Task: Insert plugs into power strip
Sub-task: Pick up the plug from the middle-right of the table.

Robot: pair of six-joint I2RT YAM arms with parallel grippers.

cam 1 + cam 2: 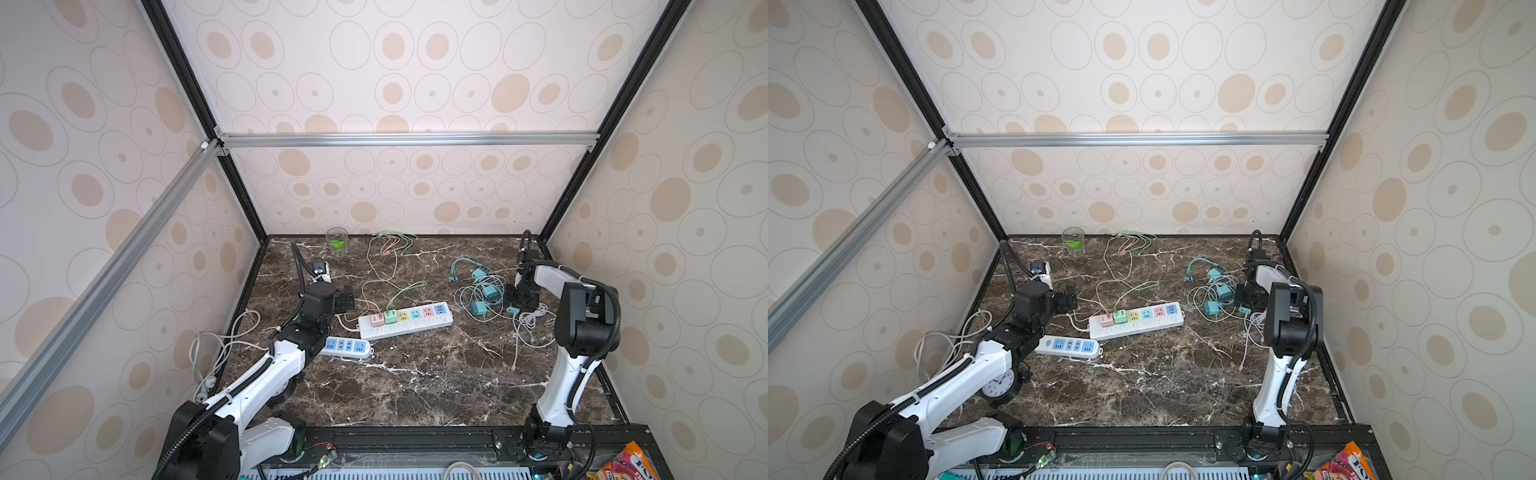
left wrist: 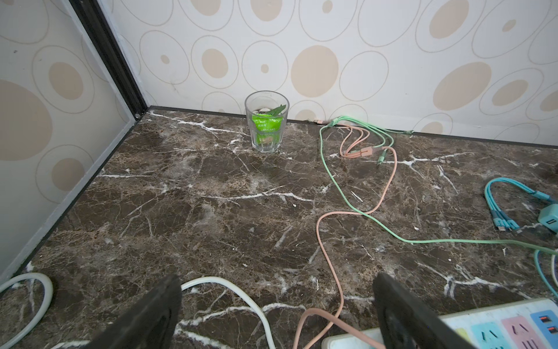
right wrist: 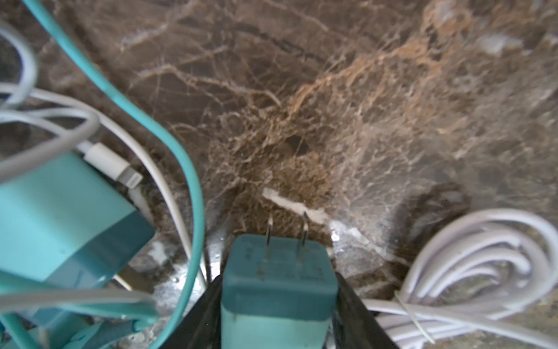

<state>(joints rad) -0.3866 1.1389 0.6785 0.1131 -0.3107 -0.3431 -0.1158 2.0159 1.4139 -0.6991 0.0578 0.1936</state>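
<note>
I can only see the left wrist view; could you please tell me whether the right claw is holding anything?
Observer: Yes, the right claw is shut on a teal plug, its two prongs exposed.
Operator: Thank you. Which sockets on the long power strip are taken?
Observer: A pink plug and a mint green plug fill the two at the end nearest the left claw; the rest look free.
Operator: Are more plugs waiting?
Observer: Three loose teal plugs lie between the right claw and the strip.
</note>
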